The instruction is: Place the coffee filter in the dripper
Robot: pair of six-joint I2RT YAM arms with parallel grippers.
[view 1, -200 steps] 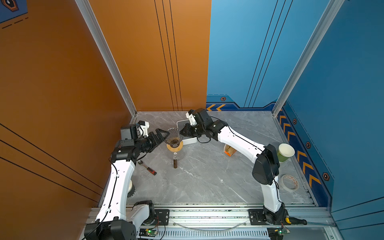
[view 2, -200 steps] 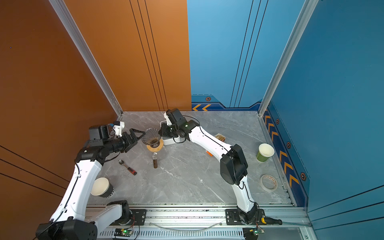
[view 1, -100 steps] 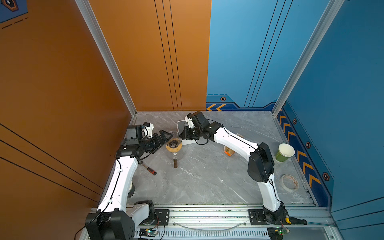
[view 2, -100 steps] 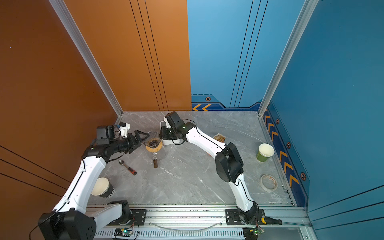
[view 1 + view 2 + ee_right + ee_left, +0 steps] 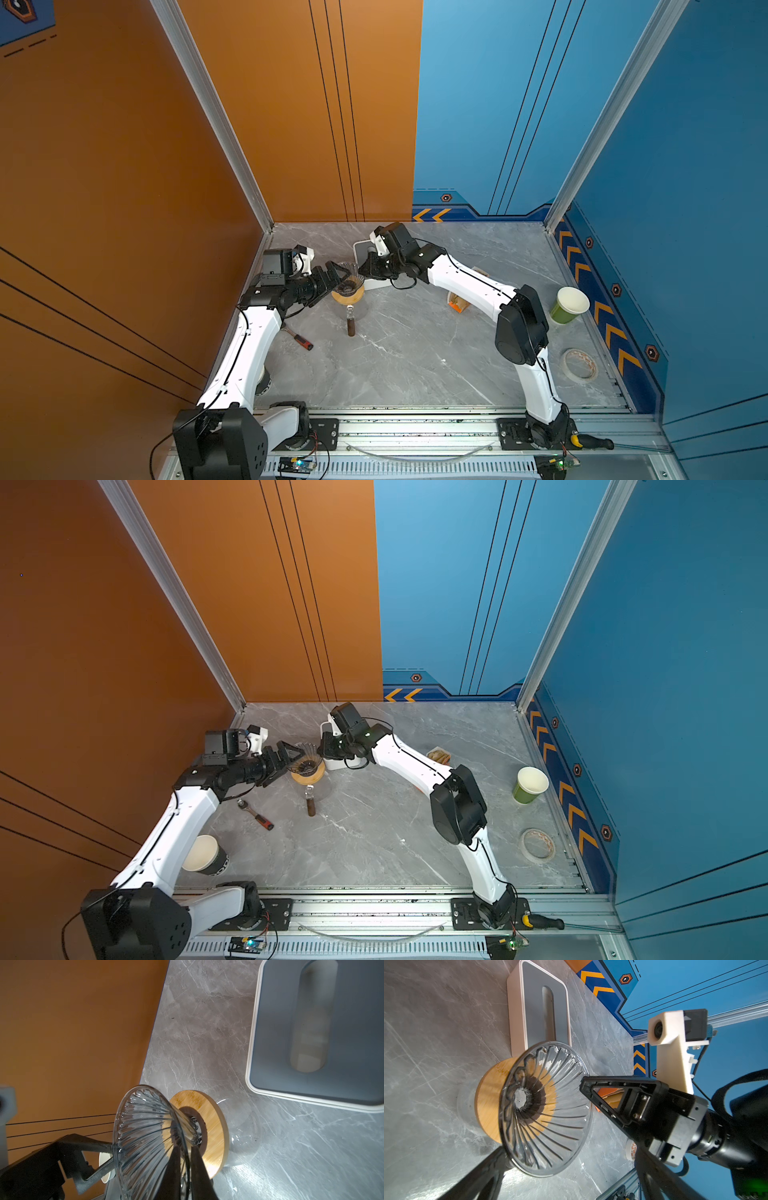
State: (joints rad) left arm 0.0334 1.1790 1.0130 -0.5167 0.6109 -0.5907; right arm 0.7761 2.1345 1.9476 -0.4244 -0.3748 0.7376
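The dripper [image 5: 348,276] [image 5: 305,756] is a dark see-through ribbed cone. It sits tilted in the wooden ring [image 5: 488,1103] [image 5: 209,1126] on the glass server [image 5: 245,1136]. My right gripper [image 5: 186,1148] [image 5: 362,270] is shut on the dripper's wall, one finger inside and one outside. My left gripper [image 5: 338,279] stands wide open at the dripper's opposite side. One of its fingers [image 5: 477,1178] is by the rim. The dripper [image 5: 546,1109] is bare inside. The coffee filter is in the orange holder.
A white-and-grey box [image 5: 365,249] [image 5: 311,1032] stands just behind the ring. An orange holder with tan paper [image 5: 438,754] filters lies under the right arm. Also on the table are a screwdriver [image 5: 301,338], a green cup [image 5: 569,305], a tape roll [image 5: 579,364] and a paper cup [image 5: 203,856].
My open left gripper has moved right, up to the dripper's rim. The right gripper has sunk a little with the dripper.
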